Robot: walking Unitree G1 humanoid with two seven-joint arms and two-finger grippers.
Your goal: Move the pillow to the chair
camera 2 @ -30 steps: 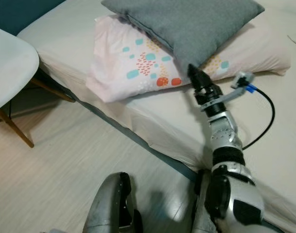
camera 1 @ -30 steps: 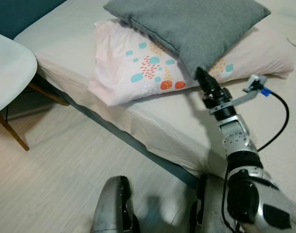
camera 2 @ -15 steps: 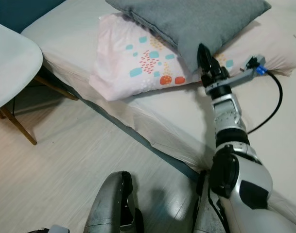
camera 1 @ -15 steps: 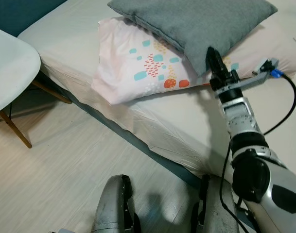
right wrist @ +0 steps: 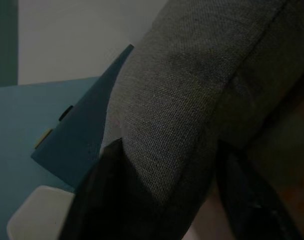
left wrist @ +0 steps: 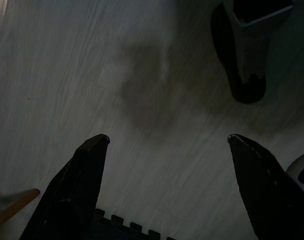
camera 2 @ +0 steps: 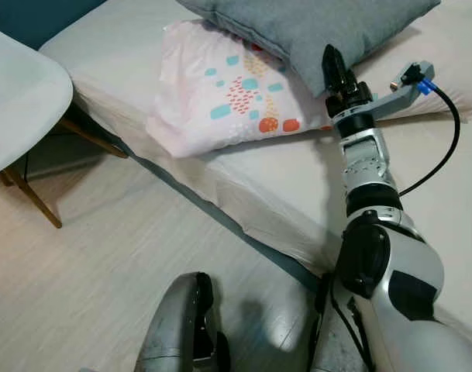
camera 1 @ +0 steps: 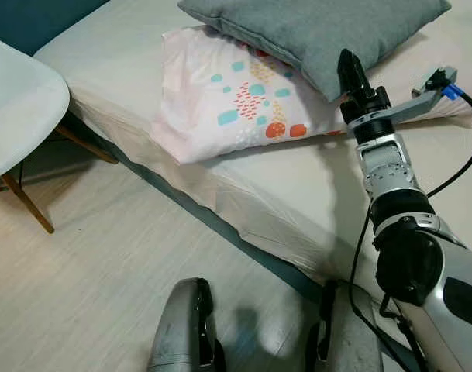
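A grey pillow (camera 1: 313, 23) lies on top of a pink patterned pillow (camera 1: 228, 101) on the bed. My right gripper (camera 1: 349, 68) reaches to the grey pillow's near corner. In the right wrist view its fingers (right wrist: 104, 200) stand open on either side of the grey pillow's edge (right wrist: 181, 110). The white chair (camera 1: 18, 101) stands on the floor at the left, apart from the bed. My left gripper (left wrist: 166, 140) hangs open over the floor with nothing in it.
The bed (camera 1: 298, 194) with its light sheet runs across from upper left to lower right. Pale wood floor (camera 1: 88, 279) lies between bed and chair. The bed's teal headboard (camera 1: 34, 15) is behind the chair. My foot (left wrist: 241, 60) is beside the left gripper.
My right gripper has moved forward and up along the bed, a little further along the grey pillow's corner. The camera has shifted slightly.
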